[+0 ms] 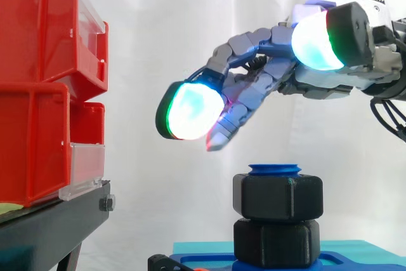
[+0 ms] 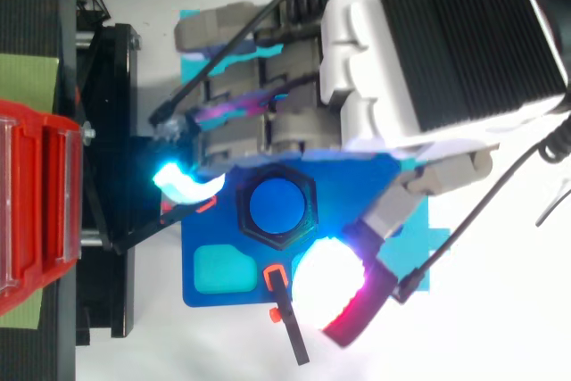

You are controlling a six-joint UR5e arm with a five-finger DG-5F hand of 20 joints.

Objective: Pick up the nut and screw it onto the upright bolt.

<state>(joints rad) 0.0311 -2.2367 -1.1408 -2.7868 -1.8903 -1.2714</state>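
Before a white curtain (image 1: 190, 17), red bins (image 1: 44, 87) on a black stand (image 1: 51, 226); the blue plate (image 2: 207, 231), partly hidden beneath the hand (image 1: 273, 74), bears the upright bolt (image 1: 275, 169), the nut (image 1: 277, 196) seated round its top, below relaxed, empty fingers (image 1: 244, 46)

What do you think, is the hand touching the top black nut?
Apart. The side view shows a clear gap between the hand and the top nut below.

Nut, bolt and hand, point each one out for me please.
nut (image 1: 278, 196), side view, front face of the upper black hex.
bolt (image 2: 277, 206), top view, its blue top end.
hand (image 1: 254, 44), side view, on a finger.
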